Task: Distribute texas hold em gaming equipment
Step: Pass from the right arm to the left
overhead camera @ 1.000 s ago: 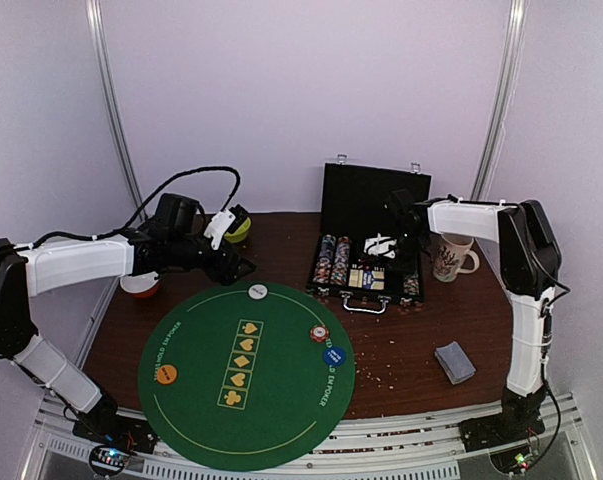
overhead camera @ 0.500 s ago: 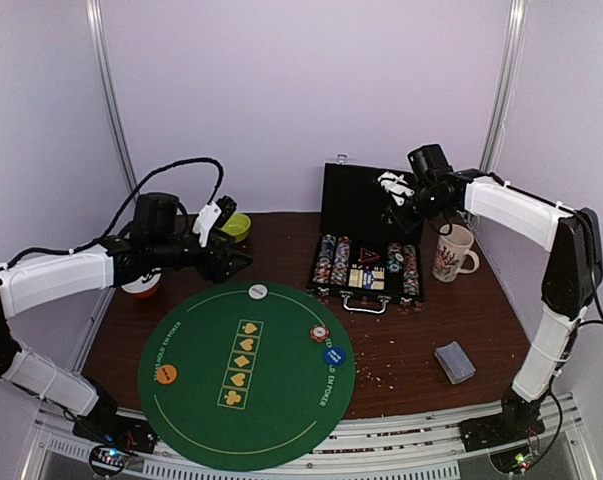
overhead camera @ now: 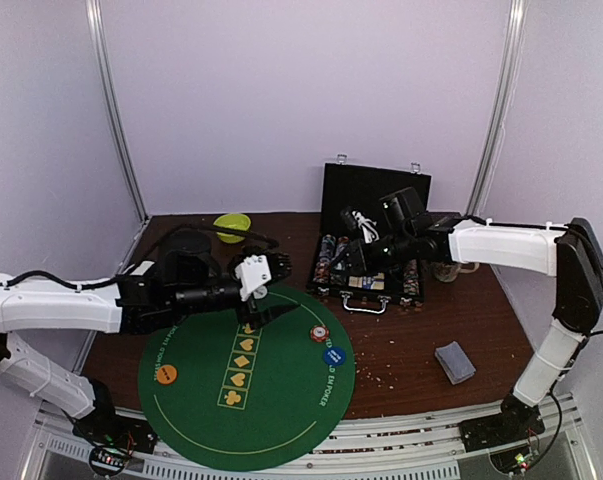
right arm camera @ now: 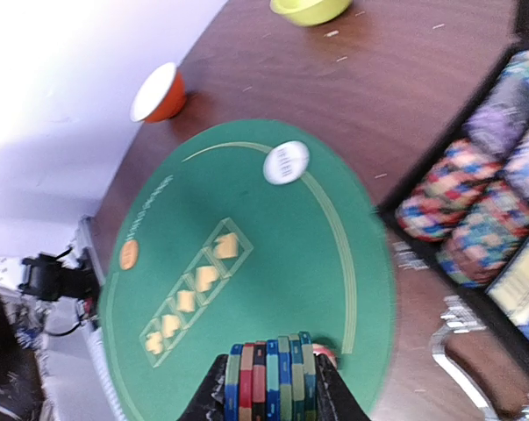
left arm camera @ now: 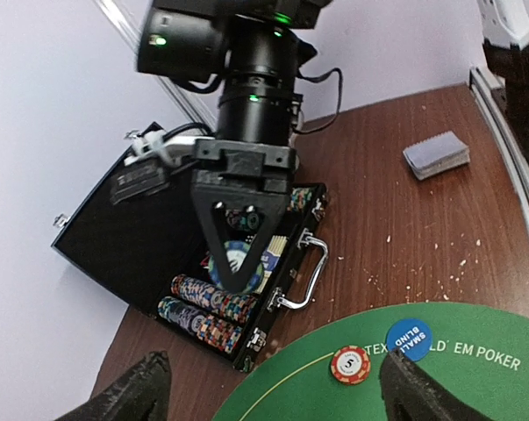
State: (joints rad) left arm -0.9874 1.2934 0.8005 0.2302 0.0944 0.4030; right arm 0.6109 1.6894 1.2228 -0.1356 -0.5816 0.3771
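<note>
Chip stack (right arm camera: 269, 373): short row of multicolour chips on edge, pinched btwn the fingers of the right claw (right arm camera: 271, 396), which is clenched on it. It hangs in the air by the left front of the black case (overhead camera: 373, 195), near the far-right edge of the green mat (overhead camera: 291, 400). Not yet set down.

Already on the mat:
- one red chip (overhead camera: 319, 333) & a blue disc (overhead camera: 333, 355), close together at the right edge
- an orange disc (overhead camera: 167, 374) at the left edge
- a white disc (right arm camera: 286, 162) at the far edge

So the discs look placed. Chips are barely started, w/ just that one red out.

Left to do, as I judge it: most of the job. The case rows (right arm camera: 475, 210) look about full, w/ chips lying in their slots. The deck of cards (overhead camera: 454, 362) sits in one pile on the bare bench (overhead camera: 411, 340), right of the mat & apart from it. No card is dealt anywhere in view.

Left claw (left arm camera: 273, 390): released, fingers wide apart, nothing btwn them. It hovers over the far middle of the mat, pointing toward the case & the right claw. It's empty, so prob free for a hand-off or the next item; can't tell which.

A lime bowl (overhead camera: 232, 226) stands at the far side of the bench, not part of the job.
</note>
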